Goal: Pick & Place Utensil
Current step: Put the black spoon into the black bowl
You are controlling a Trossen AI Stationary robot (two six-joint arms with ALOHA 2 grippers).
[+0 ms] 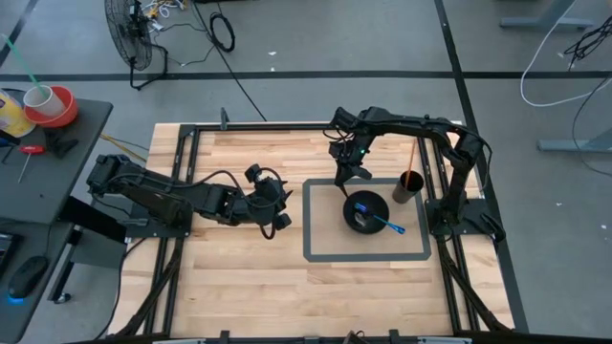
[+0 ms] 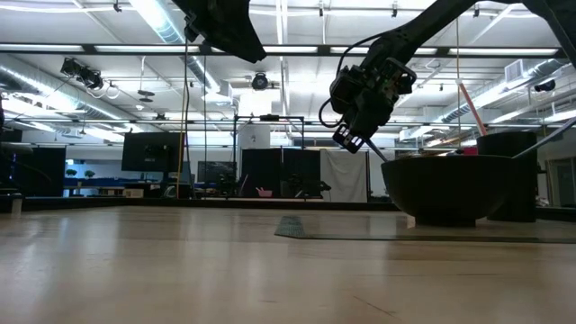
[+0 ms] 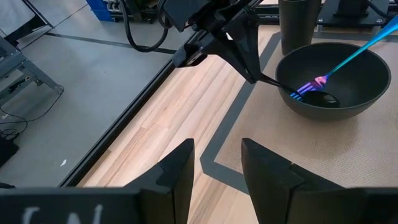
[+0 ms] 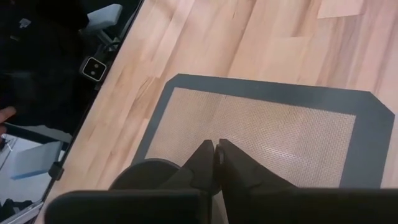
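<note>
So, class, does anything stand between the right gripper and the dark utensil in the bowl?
Nothing visible does. The right gripper is shut on the handle of the dark utensil over the bowl; the blue fork lies alongside, not between.

One bowl [image 1: 366, 211], one cup [image 1: 408, 187], three utensils, one mat [image 1: 319, 250].

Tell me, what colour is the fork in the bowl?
Bright blue fork; the left wrist view shows it best.

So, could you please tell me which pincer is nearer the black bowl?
Right. The right pincer sits at the black bowl rim; the left pincer waits off the mat.
</note>
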